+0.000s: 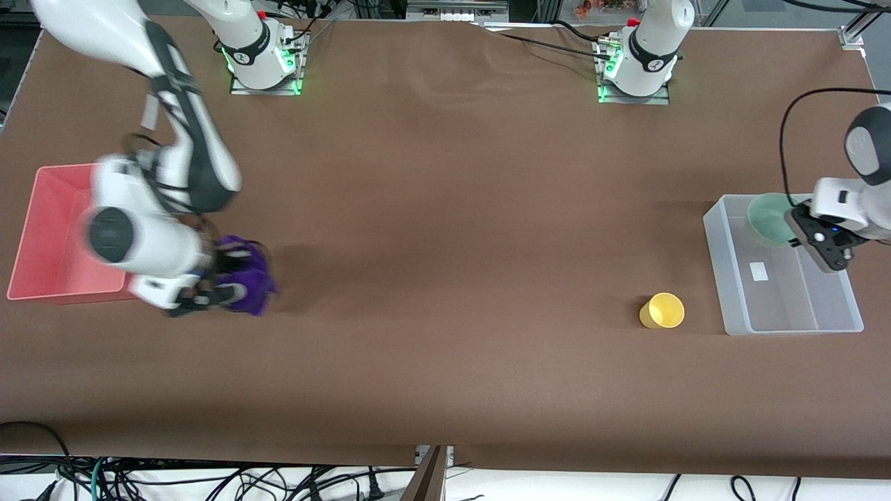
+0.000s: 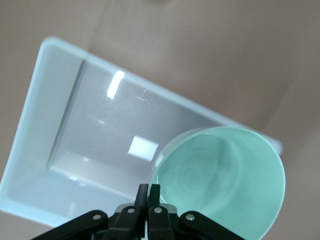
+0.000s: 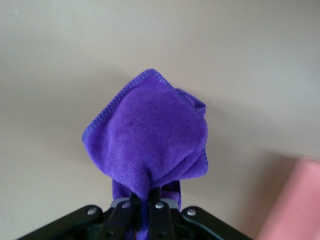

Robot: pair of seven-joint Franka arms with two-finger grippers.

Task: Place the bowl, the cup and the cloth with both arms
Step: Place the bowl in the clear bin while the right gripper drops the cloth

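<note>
Two white arms with rounded joints: right arm [image 1: 174,174] has black panels along its links and a dark round cap on the wrist, left arm [image 1: 860,181] has a grey round cap and a thin black cable looping over it. Both bases glow green with red buttons. Black grippers, silver screws on the linkages.

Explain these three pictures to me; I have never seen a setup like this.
Two white robot arms work at a brown table. One picture looks down from a high camera; the other two come from cameras on each arm's wrist. The left claw pinches the rim of a mint-green bowl over a clear bin. The right claw grips a purple cloth, hanging beside a pink bin. A yellow cup stands on the table beside the clear bin.
</note>
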